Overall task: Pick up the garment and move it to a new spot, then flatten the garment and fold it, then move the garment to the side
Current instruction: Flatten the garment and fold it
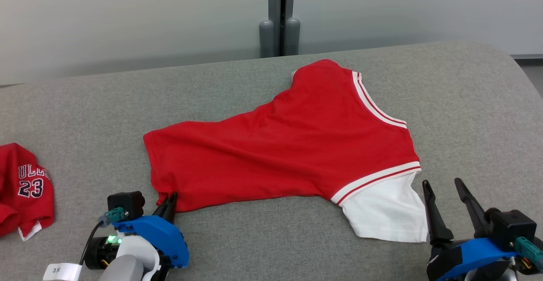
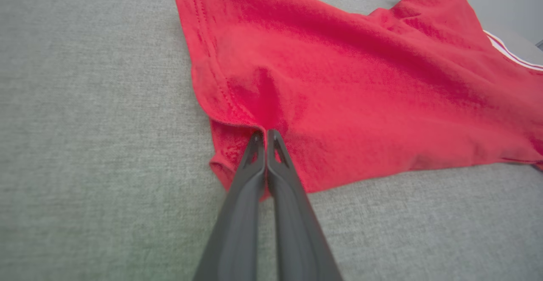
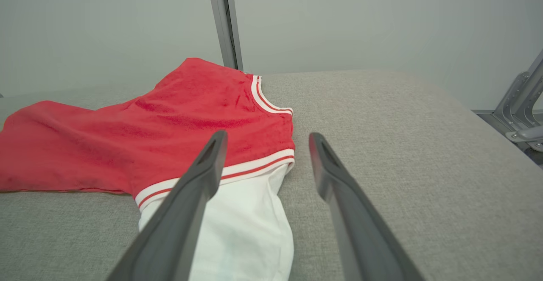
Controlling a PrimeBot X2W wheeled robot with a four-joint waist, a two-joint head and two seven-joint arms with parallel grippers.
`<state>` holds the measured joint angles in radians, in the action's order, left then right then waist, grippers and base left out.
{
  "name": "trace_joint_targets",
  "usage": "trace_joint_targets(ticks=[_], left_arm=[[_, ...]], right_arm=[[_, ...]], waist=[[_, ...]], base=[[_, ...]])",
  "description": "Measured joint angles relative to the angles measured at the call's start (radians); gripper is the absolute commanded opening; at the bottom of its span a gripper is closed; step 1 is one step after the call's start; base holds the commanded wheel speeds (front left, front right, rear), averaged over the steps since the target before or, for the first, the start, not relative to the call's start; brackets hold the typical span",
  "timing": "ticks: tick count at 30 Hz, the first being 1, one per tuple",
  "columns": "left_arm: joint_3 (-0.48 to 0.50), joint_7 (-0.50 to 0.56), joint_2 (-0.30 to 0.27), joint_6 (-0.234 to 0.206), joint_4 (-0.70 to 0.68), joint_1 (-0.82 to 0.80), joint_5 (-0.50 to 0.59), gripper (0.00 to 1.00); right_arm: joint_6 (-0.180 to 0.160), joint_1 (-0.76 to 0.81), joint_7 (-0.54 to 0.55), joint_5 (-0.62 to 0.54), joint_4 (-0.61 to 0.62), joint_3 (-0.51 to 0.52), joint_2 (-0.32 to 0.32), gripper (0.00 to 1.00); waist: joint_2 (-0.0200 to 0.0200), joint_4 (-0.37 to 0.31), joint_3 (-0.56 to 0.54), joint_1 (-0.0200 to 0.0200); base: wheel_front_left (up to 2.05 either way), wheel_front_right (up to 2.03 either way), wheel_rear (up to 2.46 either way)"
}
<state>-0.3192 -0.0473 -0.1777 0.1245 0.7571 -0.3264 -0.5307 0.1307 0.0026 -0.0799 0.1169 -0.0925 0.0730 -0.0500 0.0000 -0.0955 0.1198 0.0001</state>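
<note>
My left hand (image 2: 265, 133) pinches the near hem corner of the red garment (image 1: 297, 145), seemingly light and limp, lying spread on the grey tabletop (image 1: 466, 103), while my right hand (image 1: 442, 183) stands open beside its white sleeve (image 1: 386, 217), a likely second hold.

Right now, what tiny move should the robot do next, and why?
Probably move the open right end effector onto the white sleeve and close it. The left end effector is shut on the hem corner of the red jersey, while the right one sits beside the sleeve, gripping nothing.
</note>
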Motion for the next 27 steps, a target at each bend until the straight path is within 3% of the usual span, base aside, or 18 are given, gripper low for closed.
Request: trace_joint_targets(ticks=[6, 12, 23, 27], left_arm=[[0.005, -0.058, -0.007, 0.001, -0.001, -0.024, -0.014, 0.0], [0.044, -0.128, -0.017, 0.001, -0.095, 0.002, -0.049, 0.0], [0.057, -0.088, -0.033, -0.045, -0.32, 0.159, -0.083, 0.0], [0.057, -0.077, -0.035, -0.063, -0.367, 0.179, -0.087, 0.0]], right_arm=[[0.0, -0.005, 0.0, 0.012, -0.001, 0.01, 0.0, 1.0], [0.0, 0.001, 0.013, 0.028, 0.0, 0.025, 0.0, 1.0], [0.0, 0.083, 0.28, 0.102, 0.029, 0.062, 0.0, 1.0], [0.0, 0.091, 0.328, 0.109, 0.025, 0.071, 0.0, 1.0]], waist=[[0.0, -0.005, 0.011, 0.0], [0.0, 0.002, 0.007, -0.0001], [0.0, 0.017, 0.024, -0.0001], [0.0, 0.018, 0.035, -0.0001]], base=[[0.0, 0.0, 0.0], [0.0, 0.0, 0.0], [0.0, 0.0, 0.0], [0.0, 0.0, 0.0]])
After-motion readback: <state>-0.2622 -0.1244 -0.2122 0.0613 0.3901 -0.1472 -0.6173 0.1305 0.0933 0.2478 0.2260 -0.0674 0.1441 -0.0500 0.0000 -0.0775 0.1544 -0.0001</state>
